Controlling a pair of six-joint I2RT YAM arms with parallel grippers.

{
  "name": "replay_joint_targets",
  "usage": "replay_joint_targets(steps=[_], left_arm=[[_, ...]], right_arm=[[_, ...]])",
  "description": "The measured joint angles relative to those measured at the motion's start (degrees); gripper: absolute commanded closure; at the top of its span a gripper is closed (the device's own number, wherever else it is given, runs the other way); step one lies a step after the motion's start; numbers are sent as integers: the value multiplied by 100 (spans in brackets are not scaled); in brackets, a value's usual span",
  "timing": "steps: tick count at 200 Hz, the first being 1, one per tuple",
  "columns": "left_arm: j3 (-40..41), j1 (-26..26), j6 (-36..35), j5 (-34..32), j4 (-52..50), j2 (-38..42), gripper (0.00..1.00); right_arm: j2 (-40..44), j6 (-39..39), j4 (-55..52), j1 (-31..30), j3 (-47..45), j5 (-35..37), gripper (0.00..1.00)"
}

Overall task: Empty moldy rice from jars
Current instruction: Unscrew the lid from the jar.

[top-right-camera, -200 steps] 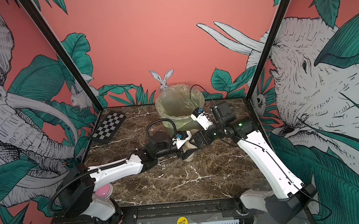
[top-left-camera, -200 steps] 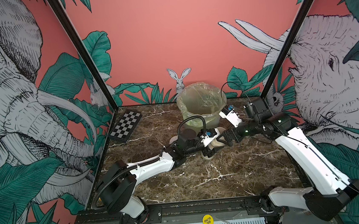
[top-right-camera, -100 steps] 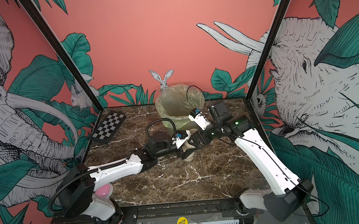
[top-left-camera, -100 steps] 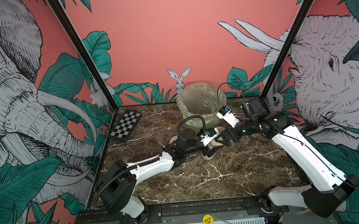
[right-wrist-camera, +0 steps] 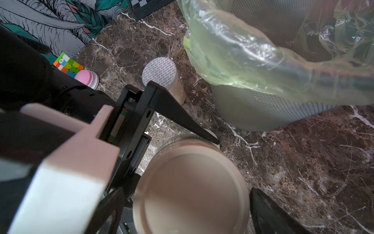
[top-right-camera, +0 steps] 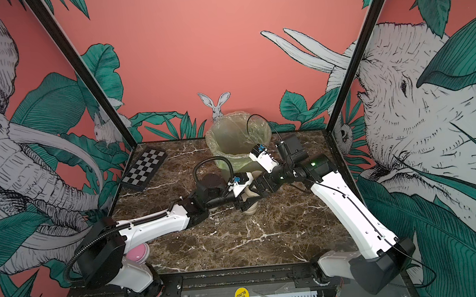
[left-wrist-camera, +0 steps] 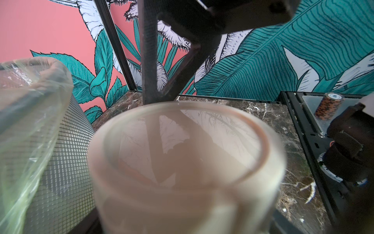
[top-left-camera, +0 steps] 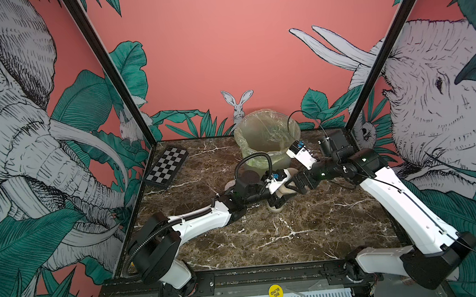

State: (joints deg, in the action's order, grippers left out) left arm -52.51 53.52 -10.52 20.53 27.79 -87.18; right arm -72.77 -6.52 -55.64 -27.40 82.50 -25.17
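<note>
Judge the task barely begun: no lid is off yet. Beyond the claws stands the mesh-walled, bag-lined bin (right-wrist-camera: 253, 109). Your left claw (top-left-camera: 276, 202) clamps the squat clear jar (left-wrist-camera: 188, 172); your right claw (top-left-camera: 296, 184) straddles its smooth beige lid (right-wrist-camera: 192, 188), jaws apart. Left of them, the dotted-lid jar (right-wrist-camera: 159, 74) holds grainy rice (right-wrist-camera: 179, 92).

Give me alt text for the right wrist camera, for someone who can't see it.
A beige-lidded jar fills the foreground, gripped by the left gripper, with the right gripper open around it. Beyond stand a dotted-lid jar of rice, a bagged mesh bin and a pink-lidded pot.
</note>
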Motion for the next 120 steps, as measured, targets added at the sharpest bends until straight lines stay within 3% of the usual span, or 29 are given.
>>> replay_joint_targets(steps=[54, 85, 120], left_arm=[[0, 0, 11, 50, 0, 0, 100], [0, 0, 28, 111, -2, 0, 100], [0, -4, 46, 136, -20, 0, 100]], right_arm=[[138, -17, 157, 0, -214, 4, 11], [208, -79, 245, 0, -225, 96, 26], [210, -195, 256, -4, -225, 136, 32]])
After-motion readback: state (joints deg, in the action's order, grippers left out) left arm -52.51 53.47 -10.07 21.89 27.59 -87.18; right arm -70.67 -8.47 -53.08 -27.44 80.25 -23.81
